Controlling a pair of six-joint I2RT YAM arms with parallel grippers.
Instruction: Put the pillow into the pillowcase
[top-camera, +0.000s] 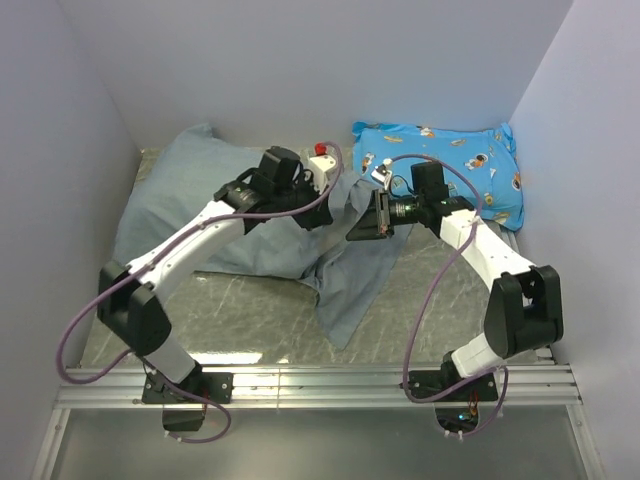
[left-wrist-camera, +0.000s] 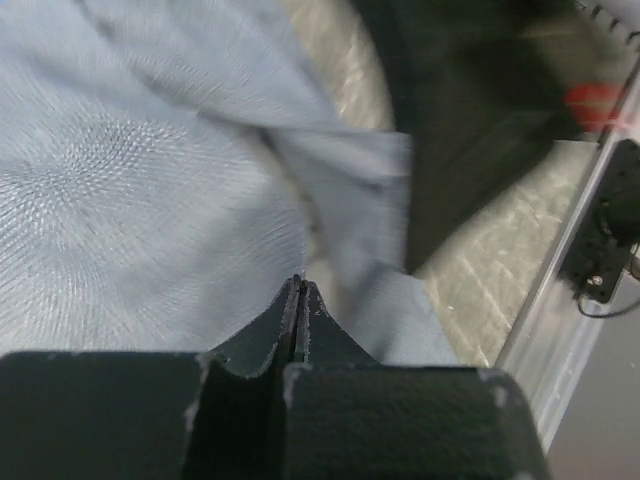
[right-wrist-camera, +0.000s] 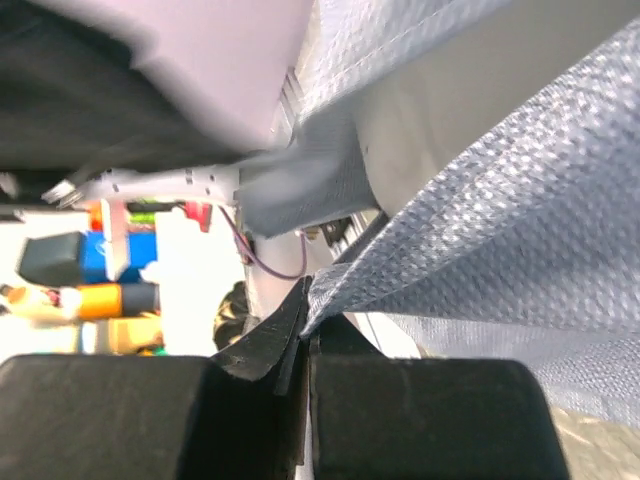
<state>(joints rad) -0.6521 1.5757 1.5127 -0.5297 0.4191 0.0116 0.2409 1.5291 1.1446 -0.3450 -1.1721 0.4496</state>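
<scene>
Right pincer (right-wrist-camera: 304, 318) is clamped on an edge of the pillowcase (top-camera: 190, 205); the wrist view shows the grey-blue cloth coming straight out from between its jaws. It holds this edge lifted, just in front of the cushion (top-camera: 450, 165) at its left corner. Left pincer (left-wrist-camera: 301, 292) has its jaws pressed together at a fold of the same cloth and seems to nip it, a little further left of the cushion.

The case lies to the left of the cushion. Its big part there lies loose and mostly flat, while a limp, flat tail hangs from the two pincers away from the cushion.

The pillow shows bare: it is the blue patterned cushion. It is still outside the case, to the right of it. What seems left is to open the case, put the pillow in, pull the loose open end fully over it and to let go.
</scene>
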